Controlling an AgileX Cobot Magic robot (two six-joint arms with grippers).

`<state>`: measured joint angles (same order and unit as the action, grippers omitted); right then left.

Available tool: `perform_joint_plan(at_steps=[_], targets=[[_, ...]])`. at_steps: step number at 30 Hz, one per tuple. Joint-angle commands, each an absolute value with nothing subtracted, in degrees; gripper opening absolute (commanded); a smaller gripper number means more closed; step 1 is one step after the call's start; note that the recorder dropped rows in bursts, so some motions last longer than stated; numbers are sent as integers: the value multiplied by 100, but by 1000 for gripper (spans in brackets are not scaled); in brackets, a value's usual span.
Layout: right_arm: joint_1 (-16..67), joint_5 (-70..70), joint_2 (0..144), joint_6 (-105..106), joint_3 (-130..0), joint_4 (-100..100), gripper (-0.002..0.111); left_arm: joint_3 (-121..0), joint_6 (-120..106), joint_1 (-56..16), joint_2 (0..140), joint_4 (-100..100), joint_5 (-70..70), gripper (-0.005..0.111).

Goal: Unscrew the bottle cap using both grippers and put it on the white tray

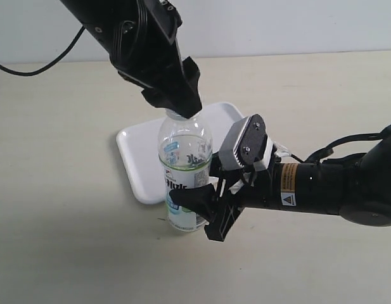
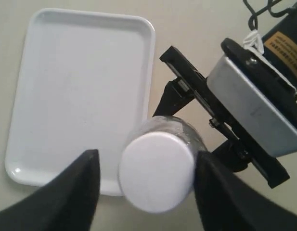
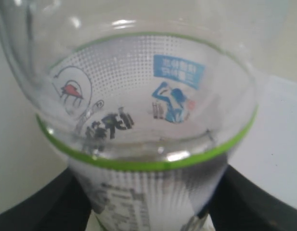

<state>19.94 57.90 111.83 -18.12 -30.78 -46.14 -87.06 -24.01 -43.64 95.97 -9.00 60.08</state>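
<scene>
The exterior camera stands off the arms, raised and tilted down across the worktop (image 1: 56, 209) toward the back wall (image 1: 277, 25), far enough to hold the left arm (image 1: 132, 38), the right arm (image 1: 334, 187), the bottle (image 1: 184, 171) and the white tray (image 1: 137, 166). The left wrist camera looks almost straight down from close above the bottle cap (image 2: 157, 172), past its own fingers (image 2: 73, 195), sharing the tray and the right arm with the exterior view. The right wrist camera faces the bottle's side, so near that it fills the picture.

Pale beige tabletop (image 1: 68, 209), white tray (image 1: 138, 158) flat on it, bottle (image 1: 184, 152) upright just beside tray, black cable (image 1: 30, 74) at far edge.
</scene>
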Motion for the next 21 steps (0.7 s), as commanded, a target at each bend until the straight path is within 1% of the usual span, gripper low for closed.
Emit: perform_joint_plan(at_steps=[1, 3, 11, 13, 15, 16, 18, 19, 20, 21], targets=[[2002, 5632, 11196, -1810, -3084, -4646, 0, -8885, -2354, -4391, 9595, -809, 5967, 24], [2002, 5632, 11196, -1810, -3084, -4646, 0, -8894, -2354, -4391, 9595, -809, 5981, 1], [2002, 5622, 11196, -1810, -3084, -4646, 0, -8894, -2393, -4391, 9661, -809, 6162, 3], [2002, 5622, 11196, -1810, -3084, -4646, 0, -8899, -2393, -4391, 9661, -809, 6061, 9], [2002, 5622, 11196, -1810, -3084, -4646, 0, -8963, -2393, -4391, 9661, -809, 6060, 21], [2002, 5622, 11196, -1770, -3084, -4646, 0, -9031, -2393, -4391, 9661, -809, 6101, 31], [2002, 5622, 11196, -1590, -3084, -4646, 0, -9155, -2366, -4391, 9661, -809, 6200, 46], [2002, 5622, 11196, -1456, -3084, -4658, 0, -9245, -2351, -4391, 9651, -809, 6300, 56], [2002, 5622, 11196, -1312, -3084, -4671, 0, -9306, -2324, -4391, 9651, -809, 6390, 62], [2002, 5622, 11196, -879, -3084, -4702, 0, -9439, -2243, -4391, 9651, -809, 6646, 71]])
